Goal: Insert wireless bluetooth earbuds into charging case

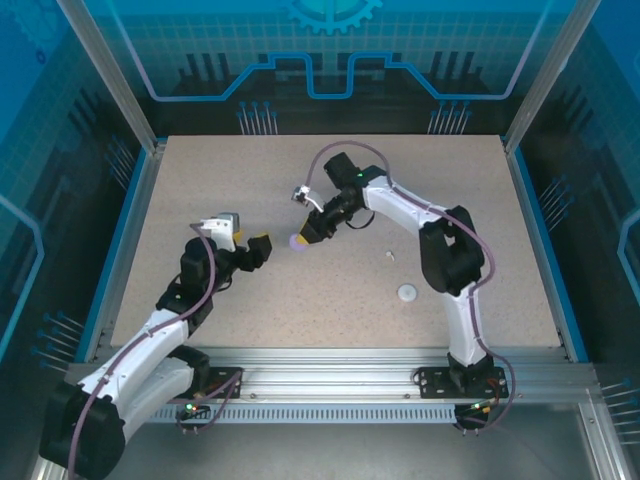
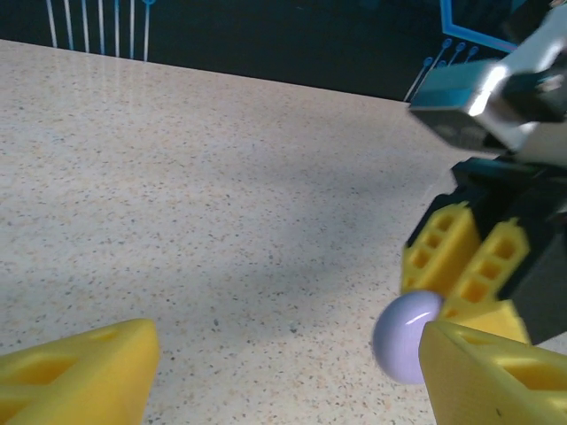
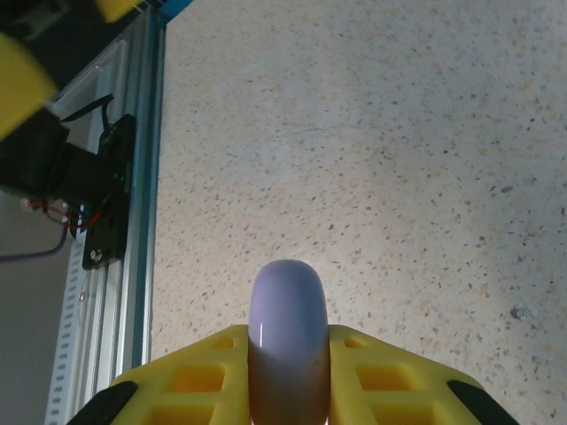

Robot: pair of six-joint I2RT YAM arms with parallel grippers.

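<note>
My right gripper (image 1: pixel 303 237) is shut on a pale purple round charging case (image 1: pixel 296 242), held on edge well above the table, left of centre. In the right wrist view the case (image 3: pixel 287 319) sits squeezed between the two yellow fingers (image 3: pixel 390 372). My left gripper (image 1: pixel 262 248) stands open just to the left of the case with nothing between its fingers. In the left wrist view the case (image 2: pixel 403 336) lies beside my left gripper's right finger (image 2: pixel 496 372), with the right gripper (image 2: pixel 461 274) behind it. A tiny white earbud (image 1: pixel 390 256) lies on the table to the right.
A white round disc-like case (image 1: pixel 407 293) lies flat on the speckled table (image 1: pixel 250 180), near the right arm's base. Blue rails border the table, with an aluminium rail (image 1: pixel 330 360) along the near edge.
</note>
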